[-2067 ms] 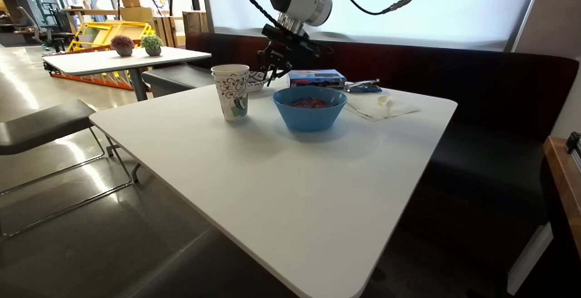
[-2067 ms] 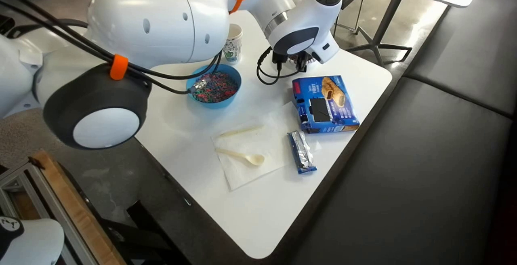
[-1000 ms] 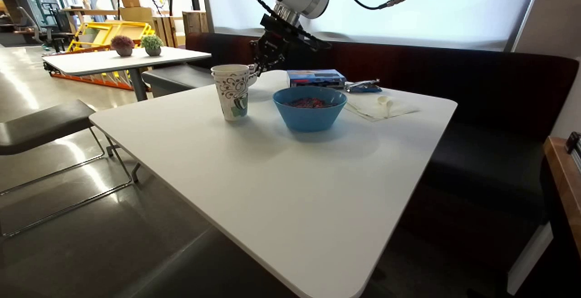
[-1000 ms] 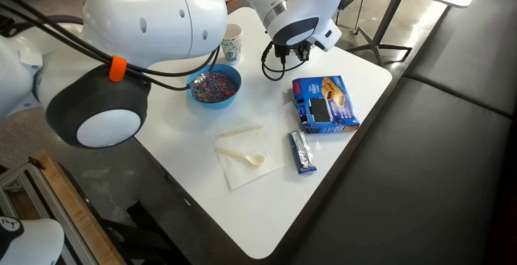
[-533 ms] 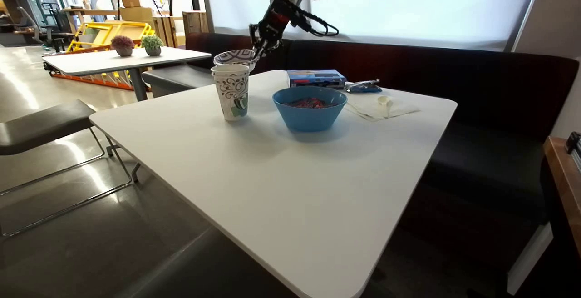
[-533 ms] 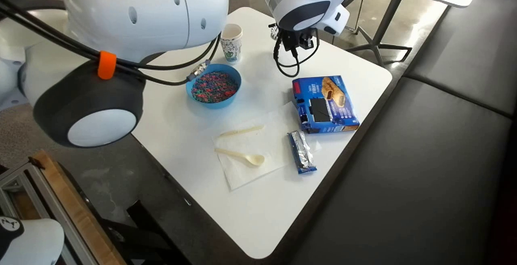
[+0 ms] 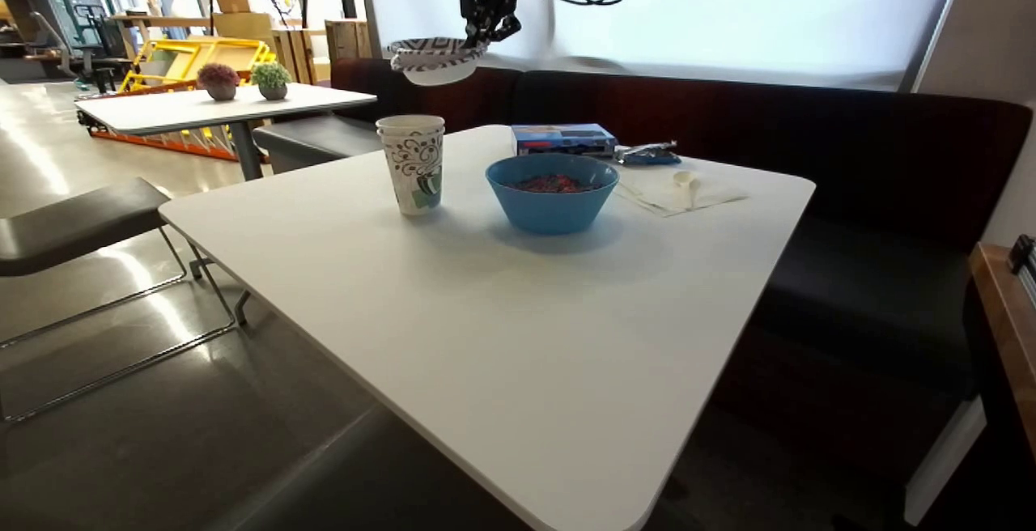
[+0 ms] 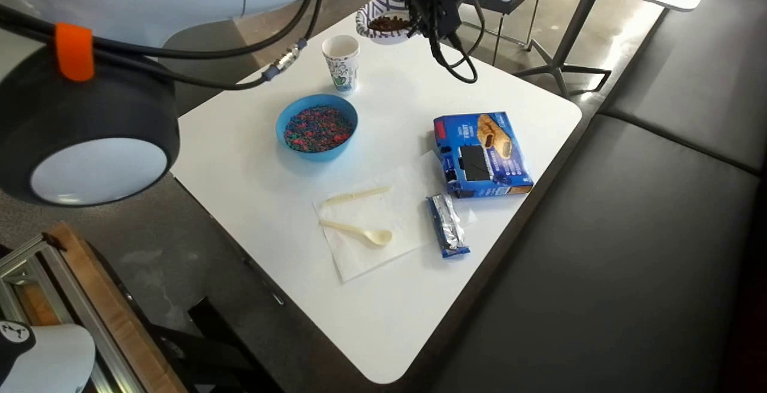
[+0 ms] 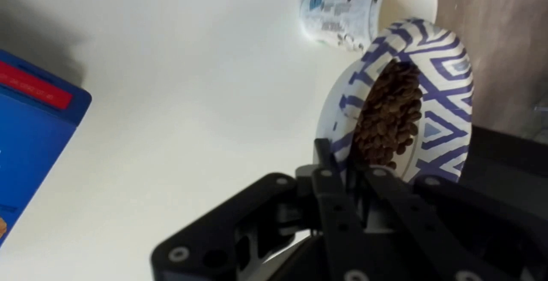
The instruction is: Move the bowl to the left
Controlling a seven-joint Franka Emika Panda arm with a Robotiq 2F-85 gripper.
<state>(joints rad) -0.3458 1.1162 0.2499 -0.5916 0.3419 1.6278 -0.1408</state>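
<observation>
The bowl (image 7: 441, 72) is white outside with a dark zigzag pattern on its rim, and it hangs in the air above the table's far corner. It also shows in an exterior view (image 8: 383, 37) with brown pieces inside. My gripper (image 7: 479, 39) is shut on the bowl's rim at one side. In the wrist view the gripper (image 9: 338, 161) has one finger outside and one inside the bowl wall, and the bowl (image 9: 445, 114) is seen tilted, with brown bean-like pieces in it. The inner fingertip is partly hidden in shadow.
A white patterned paper cup (image 7: 414, 171) stands on the table (image 7: 518, 337) below the bowl. A blue bowl (image 7: 550, 207) of coloured bits stands beside it. A blue box (image 8: 485, 153), a foil-wrapped bar (image 8: 448, 225) and a napkin (image 8: 371, 264) with a spoon (image 8: 376, 236) lie on the table.
The bowl has gone from the table behind the cup to well above it, held by my gripper. In an exterior view it has moved left and up. The other objects have not moved.
</observation>
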